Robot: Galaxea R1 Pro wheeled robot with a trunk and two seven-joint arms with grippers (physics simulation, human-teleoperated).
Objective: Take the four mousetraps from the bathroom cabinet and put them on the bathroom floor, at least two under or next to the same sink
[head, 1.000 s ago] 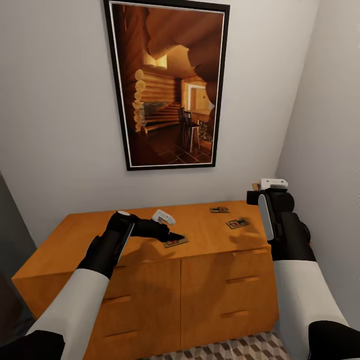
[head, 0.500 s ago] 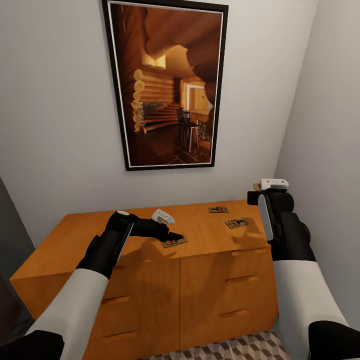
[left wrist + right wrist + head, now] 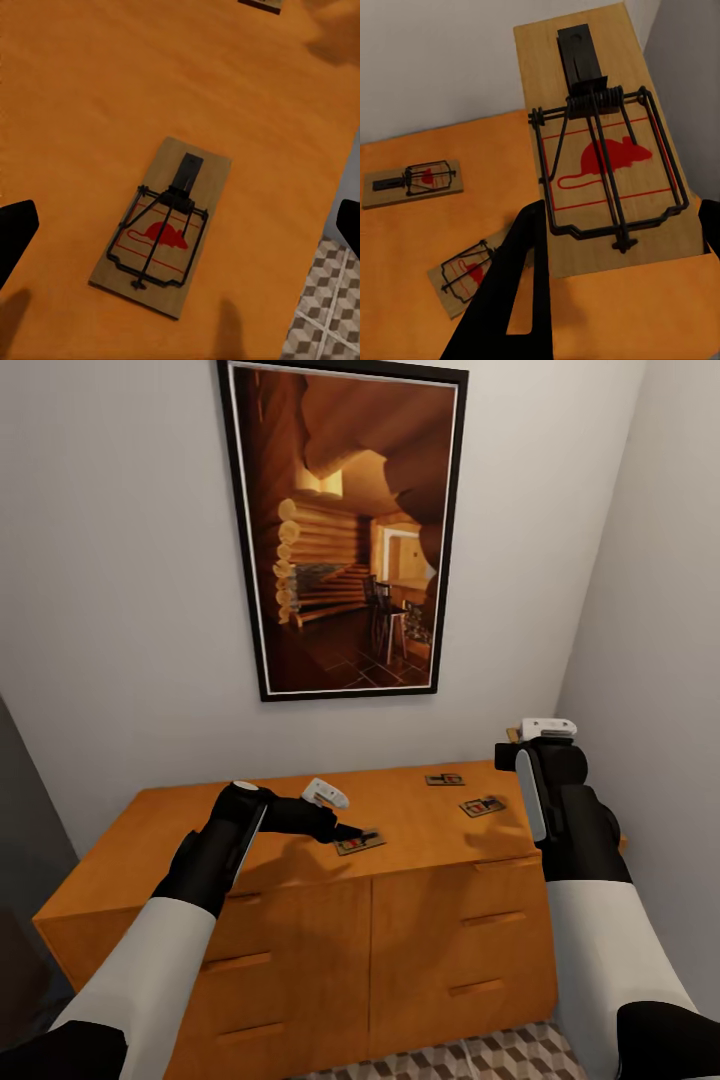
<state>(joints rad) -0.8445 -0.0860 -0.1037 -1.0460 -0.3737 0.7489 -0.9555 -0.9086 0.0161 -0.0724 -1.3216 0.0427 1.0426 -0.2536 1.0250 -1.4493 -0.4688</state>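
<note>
**Traps on the cabinet, one already lifted**

At centre frame our left pincer [image 3: 345, 828] hovers spread wide over a flat brown wooden mousetrap [image 3: 359, 843] lying on the low orange-brown wooden cabinet [image 3: 300, 920]. Two more mousetraps [image 3: 445, 779] [image 3: 481, 806] lie apart right of centre. At right, our right pincer [image 3: 622, 225] grips a fourth mousetrap [image 3: 604, 150], raised above the cabinet top.

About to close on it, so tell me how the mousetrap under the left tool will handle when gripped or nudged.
The mousetrap is probably stiff: a flat wooden board with a wire frame. It lies flat on the smooth cabinet top, so a nudge would likely slide it, not tip or roll it. Being thin and low, it offers little edge, so the left tool may slip off.
</note>
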